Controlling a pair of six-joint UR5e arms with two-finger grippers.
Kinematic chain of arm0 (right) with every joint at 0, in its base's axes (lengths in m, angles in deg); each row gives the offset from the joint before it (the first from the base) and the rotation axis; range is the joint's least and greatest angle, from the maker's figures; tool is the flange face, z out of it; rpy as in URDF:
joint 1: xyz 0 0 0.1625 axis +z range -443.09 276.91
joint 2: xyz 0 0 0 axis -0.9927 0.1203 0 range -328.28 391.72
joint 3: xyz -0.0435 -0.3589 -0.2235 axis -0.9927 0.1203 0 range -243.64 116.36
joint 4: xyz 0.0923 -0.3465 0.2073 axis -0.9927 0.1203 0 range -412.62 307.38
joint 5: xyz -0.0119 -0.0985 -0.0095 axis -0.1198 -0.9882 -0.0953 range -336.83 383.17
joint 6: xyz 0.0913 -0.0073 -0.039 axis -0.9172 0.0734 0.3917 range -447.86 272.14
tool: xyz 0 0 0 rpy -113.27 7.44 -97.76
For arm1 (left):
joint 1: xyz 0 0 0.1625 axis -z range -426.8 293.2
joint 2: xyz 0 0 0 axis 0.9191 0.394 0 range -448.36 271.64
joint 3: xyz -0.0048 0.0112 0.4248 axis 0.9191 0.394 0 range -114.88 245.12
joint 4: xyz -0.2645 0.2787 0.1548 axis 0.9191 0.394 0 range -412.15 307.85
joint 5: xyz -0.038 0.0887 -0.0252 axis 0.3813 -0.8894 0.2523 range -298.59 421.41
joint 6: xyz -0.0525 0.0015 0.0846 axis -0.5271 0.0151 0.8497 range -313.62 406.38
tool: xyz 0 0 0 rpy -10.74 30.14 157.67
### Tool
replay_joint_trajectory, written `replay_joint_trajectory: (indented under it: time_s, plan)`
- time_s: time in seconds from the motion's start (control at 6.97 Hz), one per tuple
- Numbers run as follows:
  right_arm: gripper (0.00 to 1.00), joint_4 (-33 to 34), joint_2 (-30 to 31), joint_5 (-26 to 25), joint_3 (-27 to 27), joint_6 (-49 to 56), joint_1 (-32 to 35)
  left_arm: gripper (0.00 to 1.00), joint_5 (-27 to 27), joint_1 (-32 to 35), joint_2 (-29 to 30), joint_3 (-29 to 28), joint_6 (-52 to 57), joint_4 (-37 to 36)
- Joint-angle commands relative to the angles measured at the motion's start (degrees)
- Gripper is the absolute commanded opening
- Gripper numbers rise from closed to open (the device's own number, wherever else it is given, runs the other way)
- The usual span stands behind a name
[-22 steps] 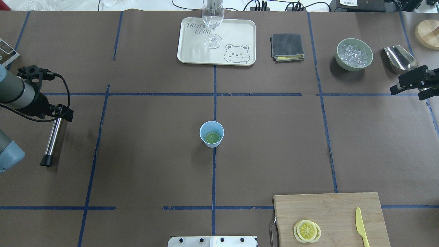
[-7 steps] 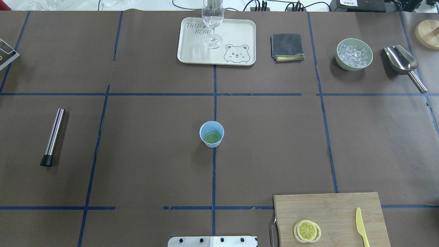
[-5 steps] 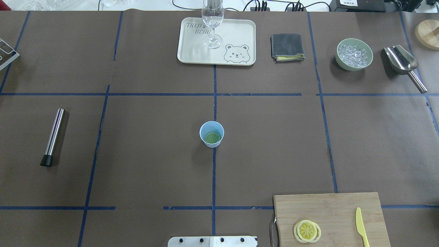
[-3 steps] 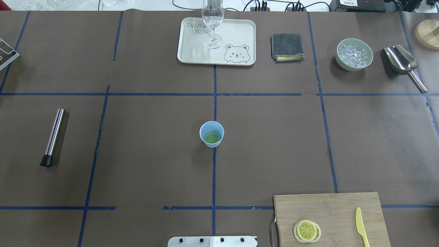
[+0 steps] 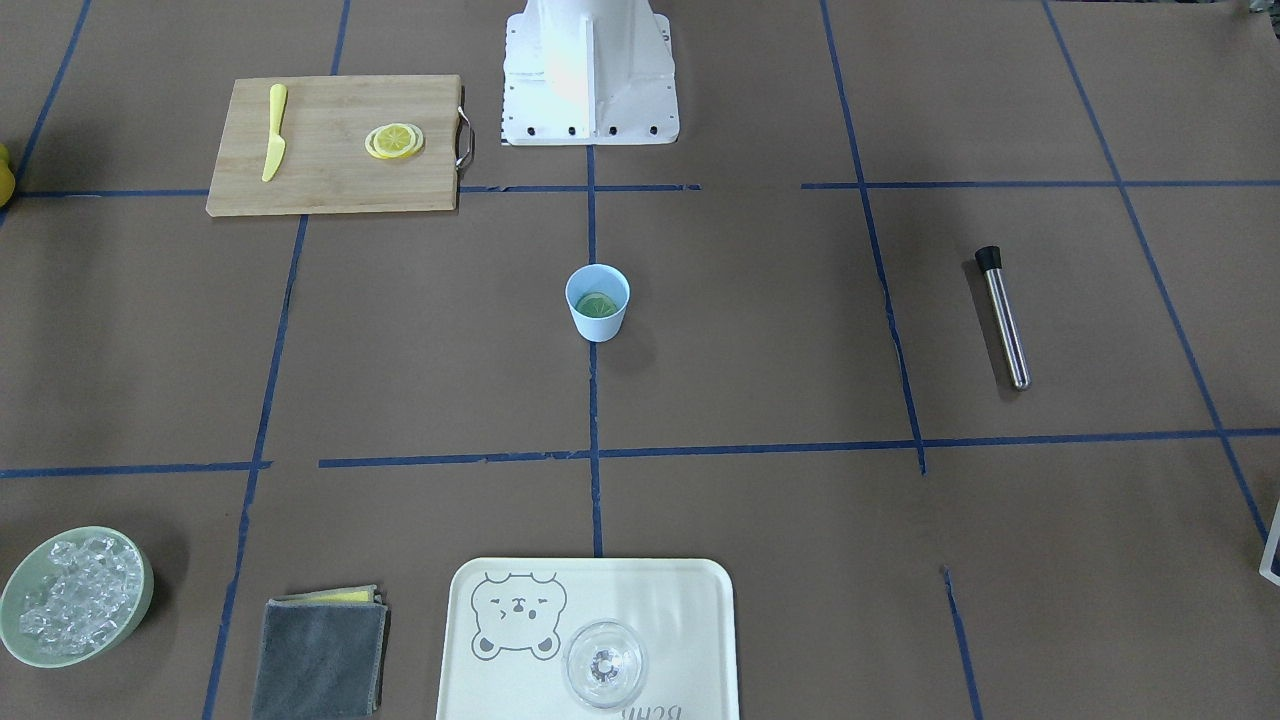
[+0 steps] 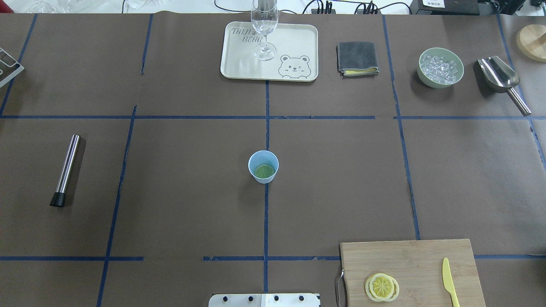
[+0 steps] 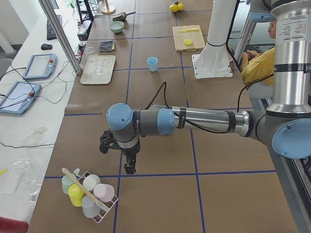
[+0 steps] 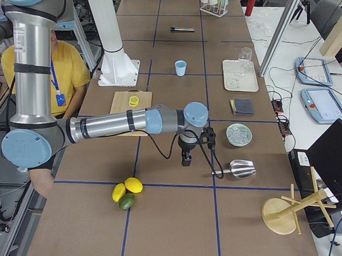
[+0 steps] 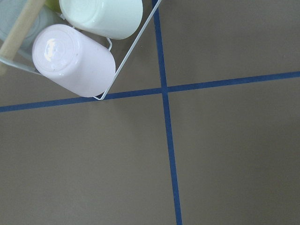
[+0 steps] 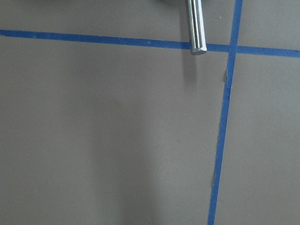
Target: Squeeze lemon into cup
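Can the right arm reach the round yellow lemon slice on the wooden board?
Probably yes: the thin round yellow lemon slice lies uncovered on the wooden board, and the right gripper hangs nearby.

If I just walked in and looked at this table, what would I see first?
Probably the little light-blue cup, standing alone in the middle of the brown table with a green round slice lying inside it. Next come the yellow lemon slices on the wooden board near the robot's right side. At the far edge, a tall clear glass stands on the bear tray.
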Motion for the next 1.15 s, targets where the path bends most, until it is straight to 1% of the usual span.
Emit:
replay_joint_trajectory:
  time_s: [0.0,1.0]
  plan:
    - [1.0,0.0,-0.03,0.04,0.03,-0.08,-0.07,1.0,-0.42,-0.01,-0.52,0.15,-0.26,0.45]
    - [1.0,0.0,0.23,-0.05,0.21,-0.17,-0.07,1.0,0.28,0.08,-0.97,0.51,-0.61,0.72]
